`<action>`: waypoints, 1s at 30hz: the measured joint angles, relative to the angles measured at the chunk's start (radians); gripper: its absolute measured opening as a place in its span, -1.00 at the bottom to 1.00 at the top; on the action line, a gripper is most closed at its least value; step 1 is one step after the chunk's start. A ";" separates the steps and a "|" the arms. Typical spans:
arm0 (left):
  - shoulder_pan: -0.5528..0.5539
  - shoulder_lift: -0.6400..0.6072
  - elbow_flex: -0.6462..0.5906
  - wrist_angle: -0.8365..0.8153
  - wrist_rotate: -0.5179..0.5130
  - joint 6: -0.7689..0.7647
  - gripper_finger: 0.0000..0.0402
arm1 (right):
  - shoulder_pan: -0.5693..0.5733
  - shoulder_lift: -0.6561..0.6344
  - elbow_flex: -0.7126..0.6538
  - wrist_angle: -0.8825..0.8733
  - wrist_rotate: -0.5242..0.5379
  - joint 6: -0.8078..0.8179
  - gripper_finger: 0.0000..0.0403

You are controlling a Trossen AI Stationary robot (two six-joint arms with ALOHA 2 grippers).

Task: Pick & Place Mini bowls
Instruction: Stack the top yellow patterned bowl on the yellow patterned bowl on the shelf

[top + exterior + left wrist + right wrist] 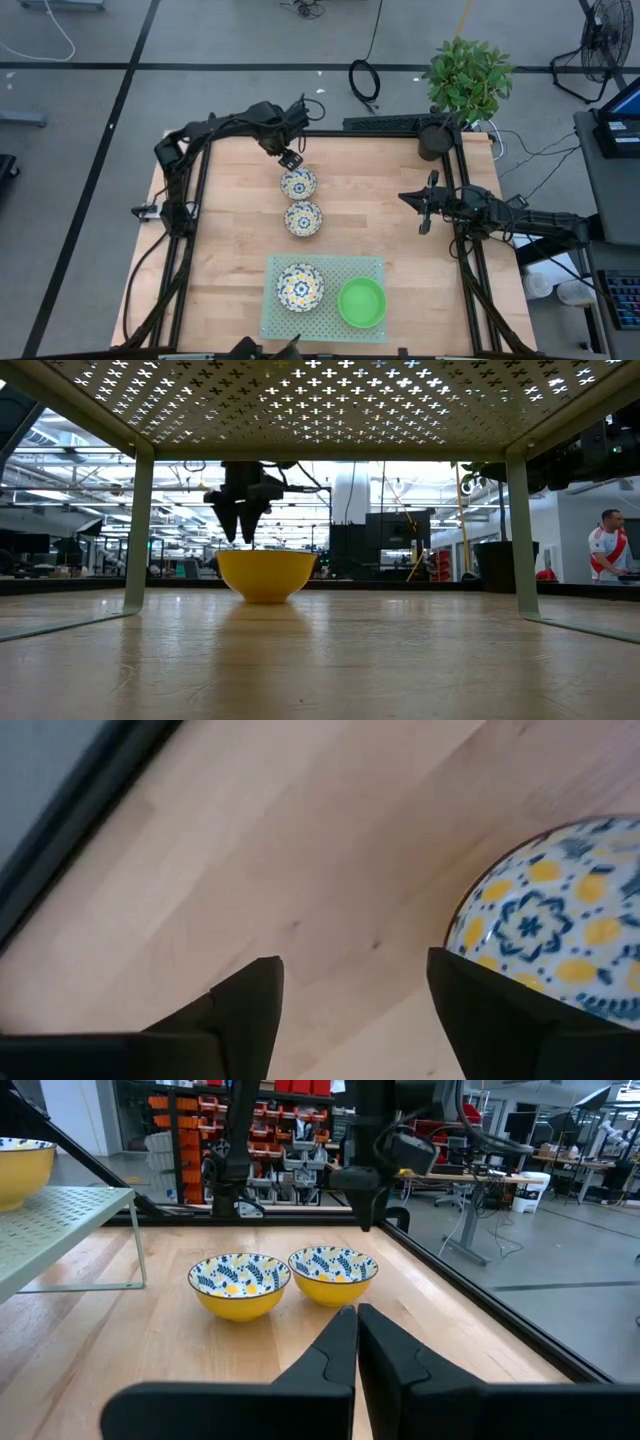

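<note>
Overhead: two floral bowls point(298, 183) point(303, 217) on bare wood near bench's far edge; third floral bowl point(299, 285) and green bowl point(361, 302) on perforated stand point(372, 267) at near edge. Left gripper point(290, 159) just beyond farthest bowl, fingers spread, empty. Right gripper point(424, 209) near right edge, fingers pressed together, empty. Low view shows bowl's glossy yellow outside point(266, 573); second bowl hidden behind.

A: The high view looks straight down on the whole surface point(230, 210). The low one?

B: Level with the boards, beneath the perforated stand point(330, 400), facing the room.

A: And the wrists?

B: The left sits close above a floral bowl point(560, 920); the right looks across at both floral bowls beside the stand, which the high view shares.
</note>
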 joint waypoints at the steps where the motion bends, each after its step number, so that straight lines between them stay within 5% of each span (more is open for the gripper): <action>1: 0.000 -0.007 0.000 0.009 -0.001 0.000 0.23 | 0.000 0.000 0.000 0.000 0.000 0.000 -1.00; 10: -0.006 -0.134 -0.021 0.080 -0.026 0.065 0.24 | 0.000 0.000 0.000 0.000 0.000 0.000 -1.00; 19: 0.012 -0.288 -0.265 0.343 0.138 0.155 0.26 | 0.000 0.000 0.000 0.000 0.000 0.000 -1.00; 30: -0.012 -0.301 -0.424 0.532 0.150 0.102 0.26 | 0.000 0.000 0.000 0.000 0.000 0.000 -1.00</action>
